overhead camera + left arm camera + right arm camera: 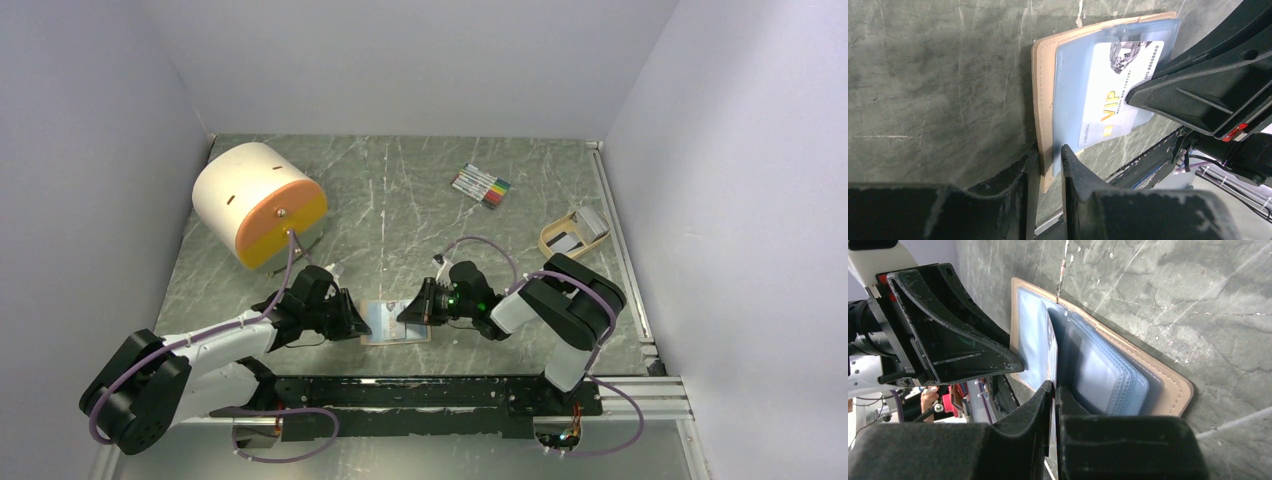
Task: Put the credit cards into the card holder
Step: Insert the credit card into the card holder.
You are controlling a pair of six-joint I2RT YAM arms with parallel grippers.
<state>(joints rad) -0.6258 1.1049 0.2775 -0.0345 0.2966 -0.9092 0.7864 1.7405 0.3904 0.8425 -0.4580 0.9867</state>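
Observation:
The card holder point(385, 330) lies open on the table between my two arms, its tan cover point(1042, 100) and pale blue sleeves point(1108, 375) showing. My left gripper point(1048, 159) is shut on the holder's near edge, pinching cover and sleeve. A white credit card point(1120, 92) printed "VIP" sits partly inside a blue sleeve. My right gripper point(1054, 389) is shut on that card, which is edge-on in the right wrist view. In the top view the left gripper point(360, 322) and right gripper point(408, 312) face each other across the holder.
A tan open tray point(556, 240) at the right holds greyish cards point(590, 222). Coloured marker pens point(481, 185) lie at the back. A white and orange drum point(260, 203) stands back left. A metal rail point(620, 240) runs along the right edge.

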